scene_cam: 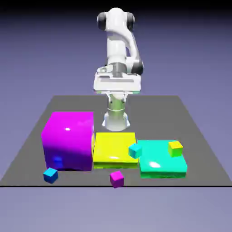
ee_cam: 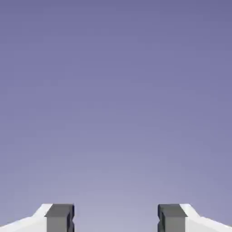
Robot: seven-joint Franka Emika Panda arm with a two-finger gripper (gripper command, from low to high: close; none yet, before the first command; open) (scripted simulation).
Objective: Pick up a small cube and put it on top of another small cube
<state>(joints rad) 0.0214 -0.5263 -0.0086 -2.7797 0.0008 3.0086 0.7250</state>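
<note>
The small magenta cube (scene_cam: 117,178) lies on the grey table near its front edge, below the yellow slab. A small blue cube (scene_cam: 50,175) sits at the front corner of the big magenta block. A small cyan cube (scene_cam: 134,150) rests where the yellow and teal slabs meet, and a small yellow cube (scene_cam: 175,147) sits on the teal slab. My gripper (scene_cam: 117,86) hangs high above the table's far part, well away from all cubes. In the hand view the gripper (ee_cam: 116,219) is open, its fingertips (ee_cam: 60,218) wide apart with only blue-violet backdrop between them.
A big magenta block (scene_cam: 68,140) stands at the exterior view's left. A flat yellow slab (scene_cam: 113,149) lies in the middle, with a flat teal slab (scene_cam: 162,163) to its right. They form a row on the grey table (scene_cam: 199,149).
</note>
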